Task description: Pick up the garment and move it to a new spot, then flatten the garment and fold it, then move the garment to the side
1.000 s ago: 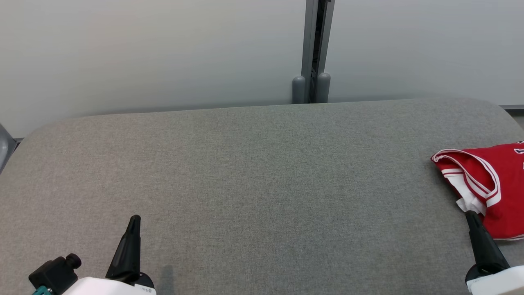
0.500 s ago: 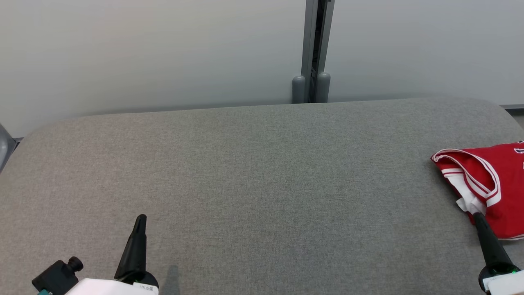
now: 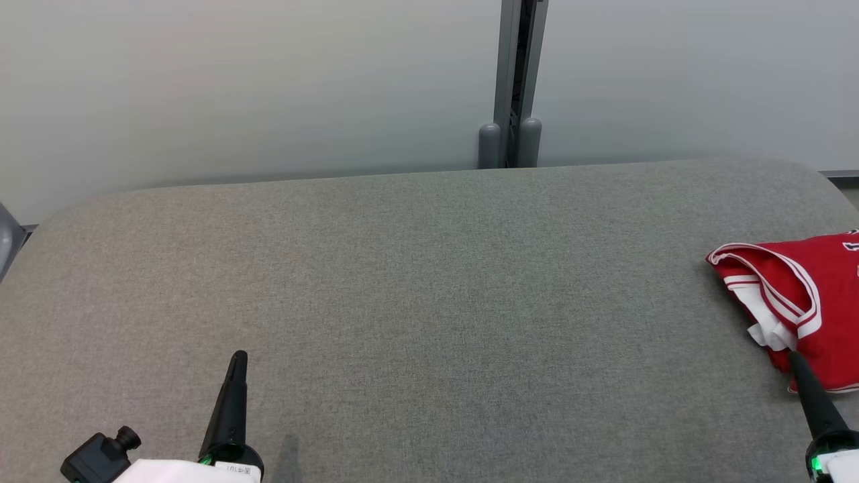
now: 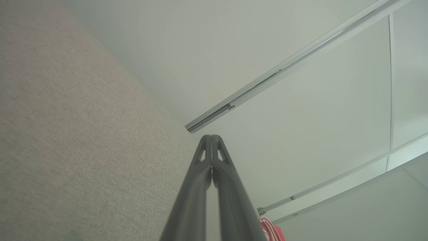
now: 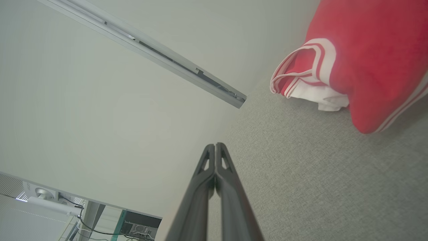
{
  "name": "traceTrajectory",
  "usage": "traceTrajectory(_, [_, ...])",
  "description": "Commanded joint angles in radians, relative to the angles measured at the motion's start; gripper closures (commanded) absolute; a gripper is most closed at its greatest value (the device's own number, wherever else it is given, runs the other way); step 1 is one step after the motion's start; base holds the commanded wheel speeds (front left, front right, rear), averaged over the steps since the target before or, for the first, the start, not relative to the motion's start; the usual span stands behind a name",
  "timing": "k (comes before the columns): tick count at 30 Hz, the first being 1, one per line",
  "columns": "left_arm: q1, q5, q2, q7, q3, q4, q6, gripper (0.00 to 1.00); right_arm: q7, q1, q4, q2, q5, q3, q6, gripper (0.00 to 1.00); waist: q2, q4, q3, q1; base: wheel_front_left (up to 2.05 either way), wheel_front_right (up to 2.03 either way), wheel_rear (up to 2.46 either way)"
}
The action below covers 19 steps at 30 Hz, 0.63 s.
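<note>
A folded red garment [image 3: 815,302] with white trim lies at the right edge of the grey padded table [image 3: 416,282]; it also shows in the right wrist view as a red garment [image 5: 361,57], and a sliver of red garment [image 4: 272,231] sits low in the left wrist view. My right gripper [image 3: 798,362] is shut, empty, its tip at the garment's near edge. In its own wrist view the right gripper [image 5: 215,145] has fingers pressed together, apart from the cloth. My left gripper [image 3: 238,359] is shut and empty at the lower left, and the left gripper [image 4: 211,137] shows closed fingers.
A pale wall with a grey vertical post [image 3: 513,80] stands right behind the table's far edge. The table's rounded corners fall away at left and right. A desk with cables and equipment [image 5: 100,221] shows low in the right wrist view.
Both grippers have shifted slightly right in the head view. The right fingertip slid down and right along the garment's near edge. The garment has not moved.
</note>
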<state>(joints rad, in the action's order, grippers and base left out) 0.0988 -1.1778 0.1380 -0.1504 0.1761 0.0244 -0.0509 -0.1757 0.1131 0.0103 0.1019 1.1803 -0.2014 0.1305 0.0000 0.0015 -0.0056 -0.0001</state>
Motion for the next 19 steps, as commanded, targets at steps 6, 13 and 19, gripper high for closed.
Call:
traceTrajectory(6, [0.004,-0.064,-0.009,-0.005,-0.001,-0.012,-0.015,1.00,-0.022,0.001,0.000,0.012,0.083,-0.021,0.000,1.00,0.0000,0.000,0.001,0.0001,0.00,0.00,0.00])
traceTrajectory(13, [0.007,-0.119,-0.021,-0.006,0.001,-0.013,-0.026,1.00,-0.041,0.001,0.009,0.013,0.153,-0.037,0.000,1.00,0.0000,0.000,0.001,0.0001,0.00,0.00,0.00])
traceTrajectory(19, [0.008,-0.166,-0.032,-0.006,0.002,-0.013,-0.034,1.00,-0.057,0.001,0.015,0.012,0.209,-0.049,0.000,1.00,0.0000,0.000,0.002,0.0001,0.00,0.00,0.00])
